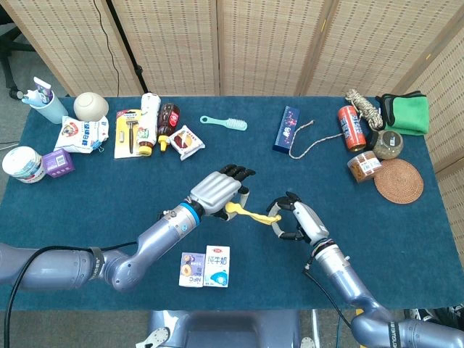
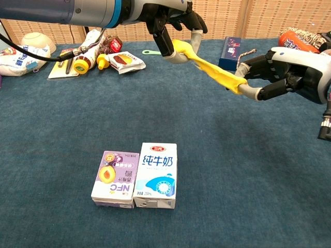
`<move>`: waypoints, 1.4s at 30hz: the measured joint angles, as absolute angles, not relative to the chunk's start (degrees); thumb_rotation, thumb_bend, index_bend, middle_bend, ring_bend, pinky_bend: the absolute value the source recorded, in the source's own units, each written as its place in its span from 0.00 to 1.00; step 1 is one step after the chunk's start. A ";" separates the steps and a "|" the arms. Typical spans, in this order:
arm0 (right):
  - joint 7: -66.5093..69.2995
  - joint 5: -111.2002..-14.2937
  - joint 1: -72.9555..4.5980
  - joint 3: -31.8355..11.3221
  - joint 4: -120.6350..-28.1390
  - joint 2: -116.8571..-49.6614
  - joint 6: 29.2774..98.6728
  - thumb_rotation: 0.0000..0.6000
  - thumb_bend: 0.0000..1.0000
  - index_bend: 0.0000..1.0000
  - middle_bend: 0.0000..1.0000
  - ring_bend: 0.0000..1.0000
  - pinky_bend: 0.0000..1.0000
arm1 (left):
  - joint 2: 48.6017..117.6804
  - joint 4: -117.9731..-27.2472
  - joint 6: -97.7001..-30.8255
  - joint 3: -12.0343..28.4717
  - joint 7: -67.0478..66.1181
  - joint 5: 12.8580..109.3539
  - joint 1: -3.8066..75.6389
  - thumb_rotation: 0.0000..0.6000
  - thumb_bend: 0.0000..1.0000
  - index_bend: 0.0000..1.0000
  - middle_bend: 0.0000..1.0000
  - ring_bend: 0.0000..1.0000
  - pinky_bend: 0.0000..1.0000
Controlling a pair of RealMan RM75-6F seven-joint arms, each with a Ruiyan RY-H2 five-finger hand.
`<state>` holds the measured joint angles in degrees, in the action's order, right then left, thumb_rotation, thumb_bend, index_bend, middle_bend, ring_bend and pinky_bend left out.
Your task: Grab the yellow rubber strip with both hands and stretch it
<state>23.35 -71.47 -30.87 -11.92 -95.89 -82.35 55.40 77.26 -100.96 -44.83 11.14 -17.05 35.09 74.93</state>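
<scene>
Near the middle of the blue table [image 1: 87, 196], the yellow rubber strip [image 2: 212, 71] hangs in the air between the two hands, clear of the cloth. The left hand [image 1: 219, 190] pinches the strip's upper end between curled fingers, while the right hand [image 1: 296, 217], off toward four o'clock from it, grips the lower end with its dark fingers [image 2: 258, 63] closed around it. In the chest view the strip runs as a drawn-out band sloping down from the left hand to the right. At about six o'clock from the left hand, near the front edge, two drink cartons stand side by side and touching: a purple juice carton [image 2: 114, 179] and a white and blue milk carton [image 2: 156, 175]. Far back at twelve o'clock lie a teal comb [image 1: 224, 122] and a dark blue box [image 1: 287, 129], well apart from the hands.
</scene>
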 measured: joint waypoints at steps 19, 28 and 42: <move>23.84 -71.13 -30.58 -11.42 -94.41 -82.06 54.47 1.00 0.63 0.67 0.37 0.22 0.00 | 73.86 -101.37 -45.13 13.97 -12.04 37.06 71.70 1.00 0.65 0.84 0.14 0.00 0.00; 23.82 -71.07 -30.42 -11.26 -94.03 -81.62 54.17 1.00 0.63 0.67 0.37 0.22 0.00 | 71.73 -101.41 -45.01 15.23 -9.90 38.17 70.09 1.00 0.65 0.84 0.14 0.00 0.00; 23.46 -70.65 -29.87 -10.97 -93.65 -80.84 54.09 1.00 0.63 0.67 0.37 0.22 0.00 | 67.00 -102.27 -45.05 16.92 -6.75 40.61 67.07 1.00 0.65 0.84 0.14 0.00 0.00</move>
